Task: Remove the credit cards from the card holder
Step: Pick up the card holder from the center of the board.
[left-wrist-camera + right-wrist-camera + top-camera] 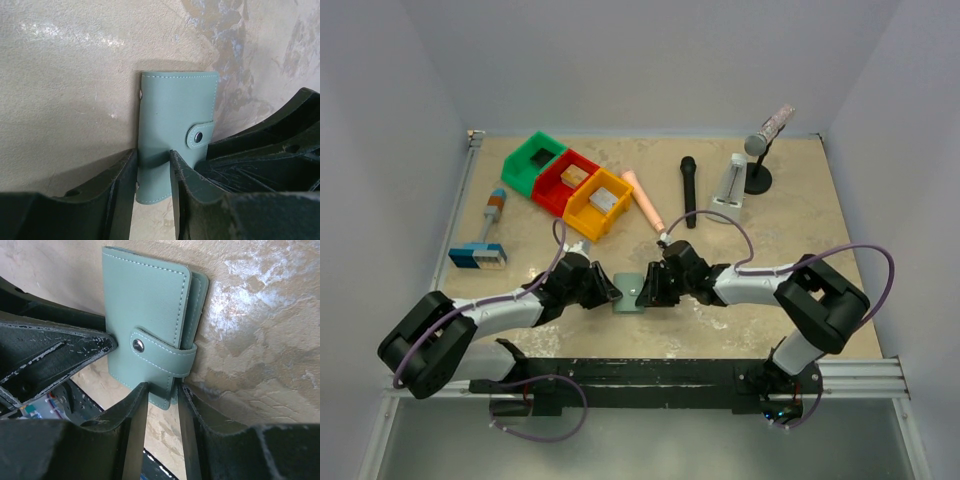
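The pale teal card holder (630,294) lies flat on the table between both arms, folded closed with its snap strap (199,136) fastened. My left gripper (152,155) is part open at its left edge, still closing. From the other side, my right gripper (162,387) is part open around the corner of the card holder (145,305) just below the strap (138,345), not yet pinching it. In the top view the left gripper (610,293) and the right gripper (648,292) meet at the holder. The credit cards are hidden.
Green (535,160), red (566,180) and orange (598,203) bins holding blocks sit at the back left. A pink stick (644,198), a black microphone (688,190), a white stand (730,180) and a microphone on a stand (760,150) lie behind. A blue-and-white striped block (478,256) is at the left.
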Controlling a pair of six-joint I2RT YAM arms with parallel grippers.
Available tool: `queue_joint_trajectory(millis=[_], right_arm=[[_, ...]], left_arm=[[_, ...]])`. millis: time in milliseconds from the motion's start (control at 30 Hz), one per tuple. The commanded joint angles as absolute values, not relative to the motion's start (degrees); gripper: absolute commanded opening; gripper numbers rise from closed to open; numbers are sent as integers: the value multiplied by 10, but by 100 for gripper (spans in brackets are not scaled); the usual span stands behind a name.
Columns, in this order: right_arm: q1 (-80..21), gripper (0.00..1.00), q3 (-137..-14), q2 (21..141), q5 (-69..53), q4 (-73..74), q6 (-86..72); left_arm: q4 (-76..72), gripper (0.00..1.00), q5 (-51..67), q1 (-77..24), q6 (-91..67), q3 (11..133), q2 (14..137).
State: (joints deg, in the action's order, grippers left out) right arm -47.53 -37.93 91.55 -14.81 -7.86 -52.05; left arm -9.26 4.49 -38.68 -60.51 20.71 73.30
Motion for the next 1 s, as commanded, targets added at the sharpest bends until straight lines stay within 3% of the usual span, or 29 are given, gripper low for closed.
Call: queue_joint_trajectory(millis=[0,367,667,833,967], right_arm=[[-468,35,-362,911,-169,-128,-536],[-461,34,-338,924,-198,-192,-552],[-460,21,-335,932,-211,-214,-558],[-456,0,-331,936,-221,-224,-562],[-454,0,-322,933,-229,-243,-565]], left_arm=[[-69,37,34,-389,-604,188,753],[-76,34,33,-391,-607,179,764],[-83,33,31,-395,-609,177,767],[-85,33,32,-396,-610,177,769],[-84,33,30,-396,-611,175,764]])
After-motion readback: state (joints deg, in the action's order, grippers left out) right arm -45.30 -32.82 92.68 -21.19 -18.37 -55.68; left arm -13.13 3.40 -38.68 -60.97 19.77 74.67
